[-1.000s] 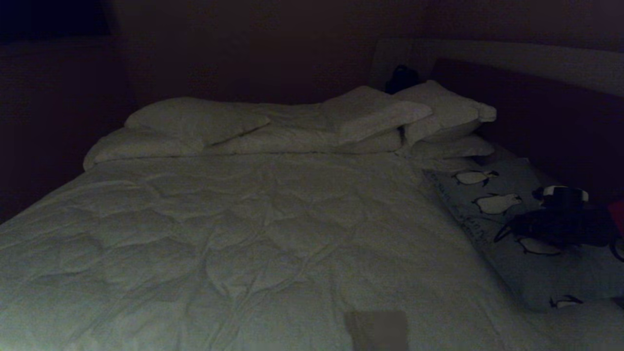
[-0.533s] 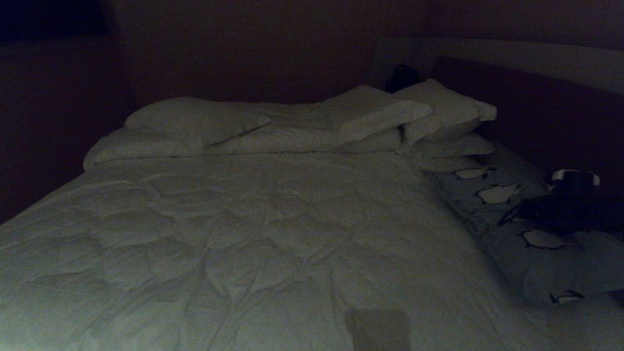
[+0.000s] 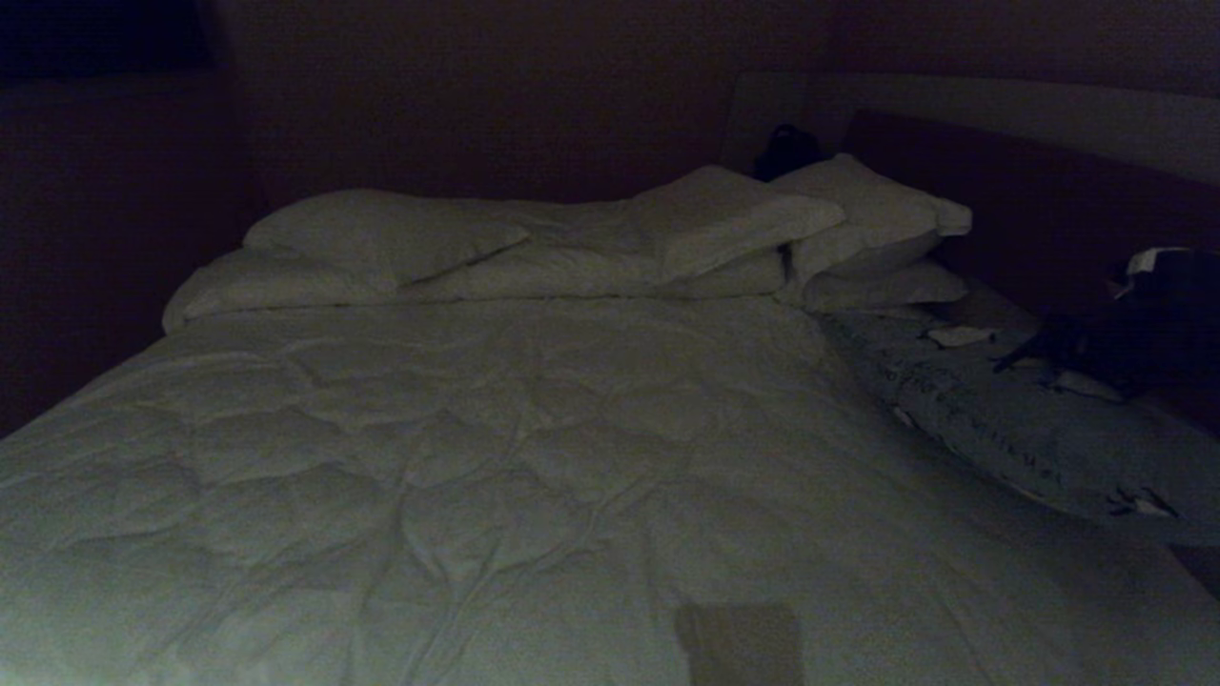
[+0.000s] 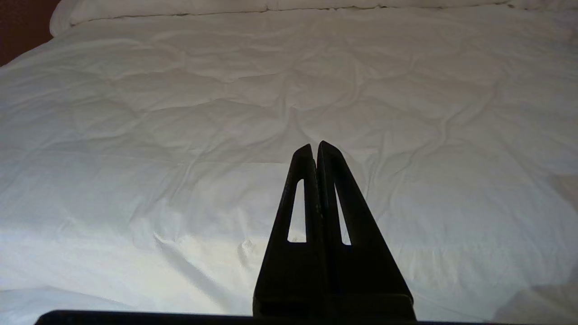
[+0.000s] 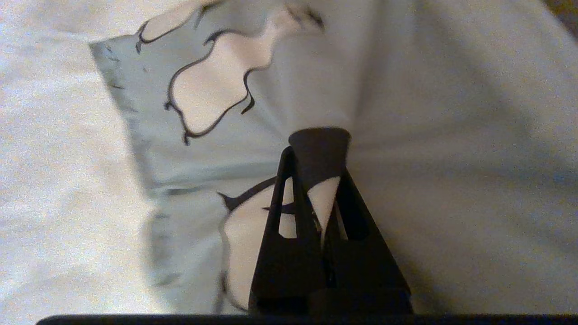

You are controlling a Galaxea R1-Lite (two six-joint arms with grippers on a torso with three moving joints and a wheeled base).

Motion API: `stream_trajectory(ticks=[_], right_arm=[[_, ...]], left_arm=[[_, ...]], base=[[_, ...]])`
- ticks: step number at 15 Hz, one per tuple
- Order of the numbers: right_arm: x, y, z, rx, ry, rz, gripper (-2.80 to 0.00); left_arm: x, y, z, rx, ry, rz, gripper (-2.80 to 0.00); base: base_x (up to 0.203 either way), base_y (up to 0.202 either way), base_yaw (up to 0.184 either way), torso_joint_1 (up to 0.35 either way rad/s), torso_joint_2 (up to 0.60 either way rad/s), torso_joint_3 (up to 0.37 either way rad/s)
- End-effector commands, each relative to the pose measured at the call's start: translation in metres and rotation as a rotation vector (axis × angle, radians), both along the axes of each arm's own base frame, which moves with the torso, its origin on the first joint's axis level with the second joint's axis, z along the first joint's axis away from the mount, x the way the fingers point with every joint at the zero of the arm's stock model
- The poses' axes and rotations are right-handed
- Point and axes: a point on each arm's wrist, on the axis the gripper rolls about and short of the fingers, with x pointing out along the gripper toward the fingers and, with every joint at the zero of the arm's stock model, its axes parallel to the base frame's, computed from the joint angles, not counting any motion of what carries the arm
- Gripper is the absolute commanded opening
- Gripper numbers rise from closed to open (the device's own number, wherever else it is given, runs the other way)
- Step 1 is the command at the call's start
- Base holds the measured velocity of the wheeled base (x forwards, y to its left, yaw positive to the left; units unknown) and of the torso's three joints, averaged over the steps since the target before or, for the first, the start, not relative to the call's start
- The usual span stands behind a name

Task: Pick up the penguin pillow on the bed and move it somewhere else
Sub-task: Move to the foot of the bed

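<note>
Dim bedroom, bed (image 3: 477,457): pillow (image 3: 1029,429) at right edge, tilted up, R gripper (image 5: 318,153) pinching its fabric per wrist cam; L gripper (image 4: 316,149) closed, empty, over comforter (image 4: 180,113).

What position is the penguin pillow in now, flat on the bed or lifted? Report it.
Partly lifted. The right gripper is shut on the penguin pillow, pinching its fabric; the gripped side tilts up while its lower edge rests on the bed.
</note>
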Motion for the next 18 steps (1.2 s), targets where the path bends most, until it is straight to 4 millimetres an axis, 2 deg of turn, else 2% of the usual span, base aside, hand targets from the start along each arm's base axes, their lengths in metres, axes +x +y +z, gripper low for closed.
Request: stream_trajectory(ticks=[1, 5, 8, 10, 14, 18], right_arm=[[-0.021, 0.017, 0.049, 0.053, -0.089, 0.033, -2.8], [-0.051, 0.045, 0.105, 0.181, -0.201, 0.106, -2.8], [-0.068, 0.068, 0.127, 0.231, -0.242, 0.144, -2.8], [-0.077, 0.08, 0.135, 0.256, -0.257, 0.159, -2.8], [-0.092, 0.087, 0.15, 0.328, -0.292, 0.141, -2.8], [-0.092, 0.086, 0.14, 0.33, -0.271, 0.118, -2.8]], left_arm=[[0.0, 0.0, 0.0, 0.0, 0.0, 0.001, -2.8], [0.0, 0.0, 0.0, 0.0, 0.0, 0.001, -2.8], [0.0, 0.0, 0.0, 0.0, 0.0, 0.001, -2.8], [0.0, 0.0, 0.0, 0.0, 0.0, 0.001, -2.8], [0.0, 0.0, 0.0, 0.0, 0.0, 0.001, -2.8], [0.0, 0.0, 0.0, 0.0, 0.0, 0.001, -2.8]], base=[[0.0, 0.0, 0.0, 0.0, 0.0, 0.0], [0.0, 0.0, 0.0, 0.0, 0.0, 0.0], [0.0, 0.0, 0.0, 0.0, 0.0, 0.0], [0.0, 0.0, 0.0, 0.0, 0.0, 0.0], [0.0, 0.0, 0.0, 0.0, 0.0, 0.0], [0.0, 0.0, 0.0, 0.0, 0.0, 0.0]])
